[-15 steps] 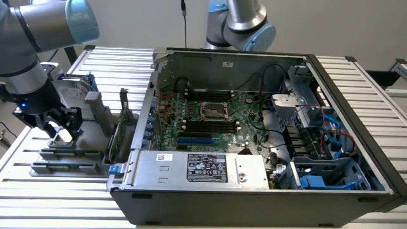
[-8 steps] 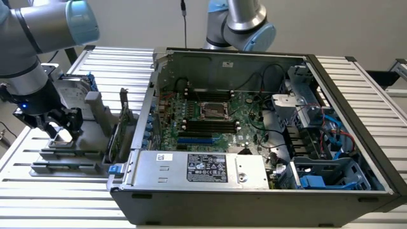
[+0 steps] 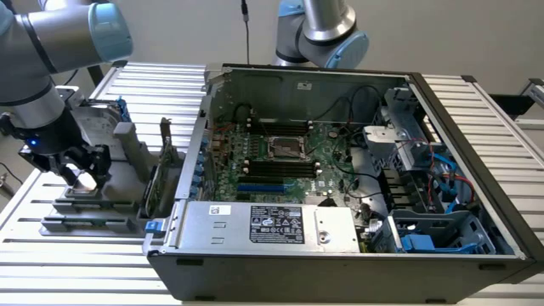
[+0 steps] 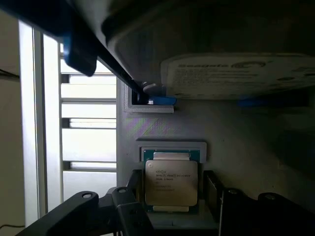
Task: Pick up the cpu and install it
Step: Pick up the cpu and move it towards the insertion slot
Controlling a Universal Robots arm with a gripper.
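My fingers [image 4: 211,192] are black. The small flat square cpu [image 4: 171,182] has a shiny silver-grey metal top with dark print and a green rim; the plastic holder block [image 4: 236,132] is dull grey.

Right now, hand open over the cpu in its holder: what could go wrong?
1. The hand is open, with fingers on either side of the cpu. A skewed close might tilt the chip in its holder.
2. The hard drive stands close by, so a lift could brush it.
3. The socket sits deep in the case among cables, which could snag the hand.
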